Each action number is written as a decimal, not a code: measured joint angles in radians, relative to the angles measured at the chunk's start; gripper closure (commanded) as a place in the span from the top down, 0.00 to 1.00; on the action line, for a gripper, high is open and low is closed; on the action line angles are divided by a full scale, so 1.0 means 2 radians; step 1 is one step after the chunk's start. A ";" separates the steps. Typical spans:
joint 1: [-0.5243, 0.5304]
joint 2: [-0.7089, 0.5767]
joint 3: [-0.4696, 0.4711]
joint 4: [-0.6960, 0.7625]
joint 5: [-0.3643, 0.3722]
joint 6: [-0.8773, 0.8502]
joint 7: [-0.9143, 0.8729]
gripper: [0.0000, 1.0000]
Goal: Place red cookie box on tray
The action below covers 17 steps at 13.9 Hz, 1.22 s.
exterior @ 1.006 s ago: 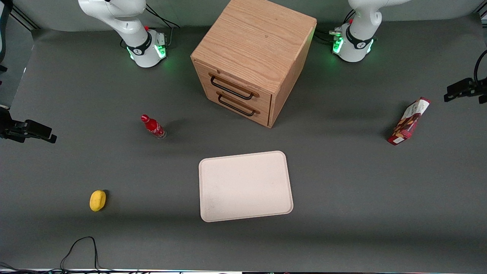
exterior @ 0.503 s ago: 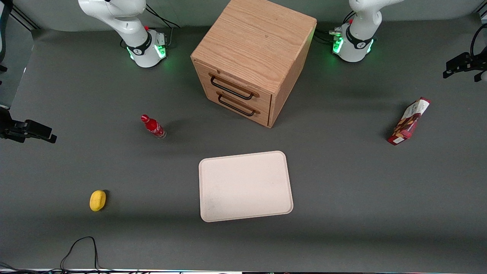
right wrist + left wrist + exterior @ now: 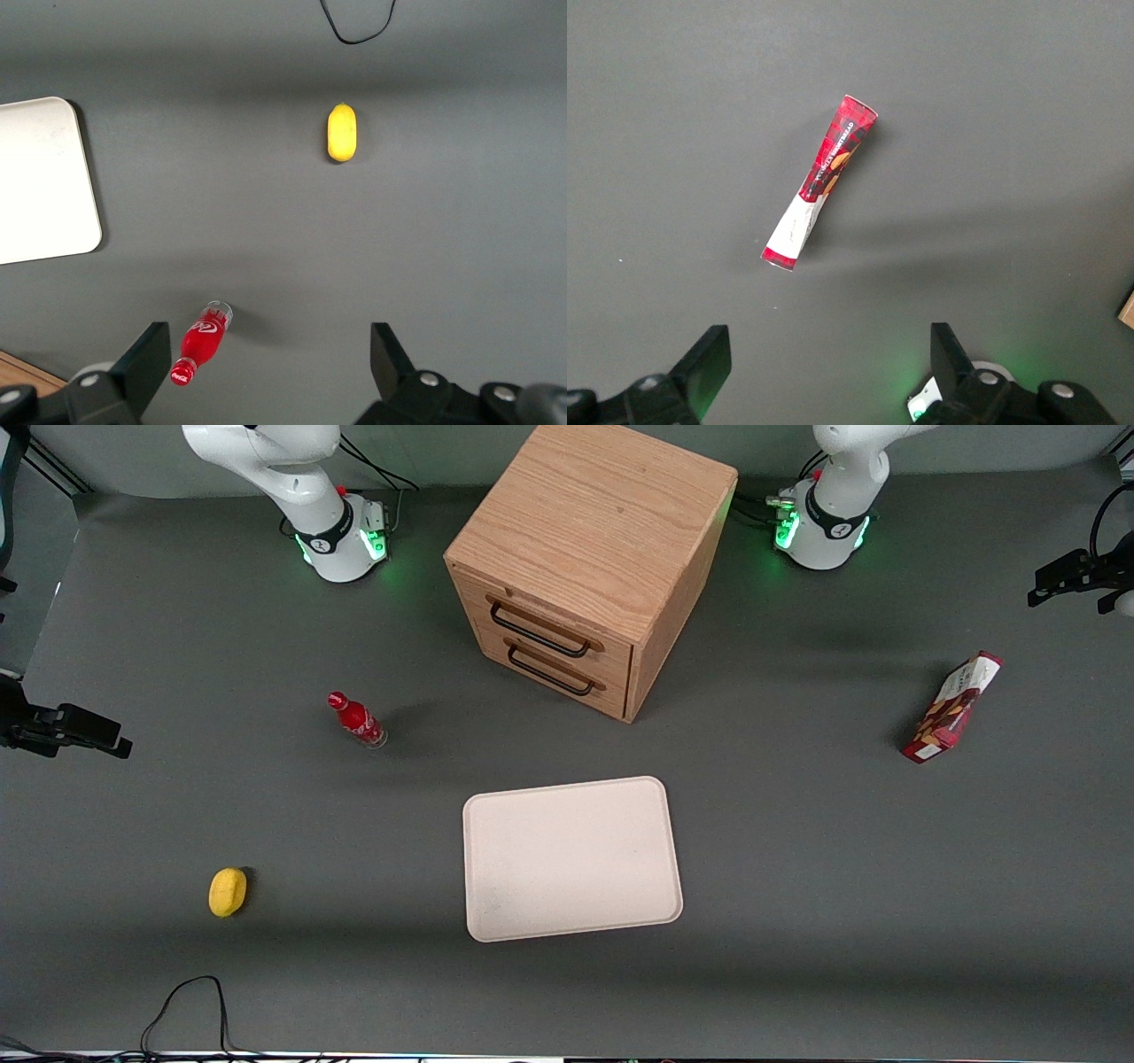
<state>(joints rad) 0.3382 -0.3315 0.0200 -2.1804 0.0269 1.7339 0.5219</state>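
End effector [image 3: 824,376] lowered, open | tray [image 3: 571,858] empty | red cookie box [image 3: 952,706] on table

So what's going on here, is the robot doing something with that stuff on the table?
The working arm's gripper hangs open above the cookie box, which stands on its edge on the table toward that arm's end, untouched. It is meant to go on the tray, which lies bare in front of the cabinet. Nothing is held yet.
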 measured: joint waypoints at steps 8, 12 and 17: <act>0.024 0.000 0.000 -0.023 0.000 0.028 0.339 1.00; 0.024 0.001 -0.009 -0.077 0.000 0.105 0.354 1.00; 0.024 0.024 -0.011 -0.156 0.000 0.232 0.358 1.00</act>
<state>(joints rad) 0.3852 -0.2833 -0.0011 -2.4915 0.0277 2.1970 1.2376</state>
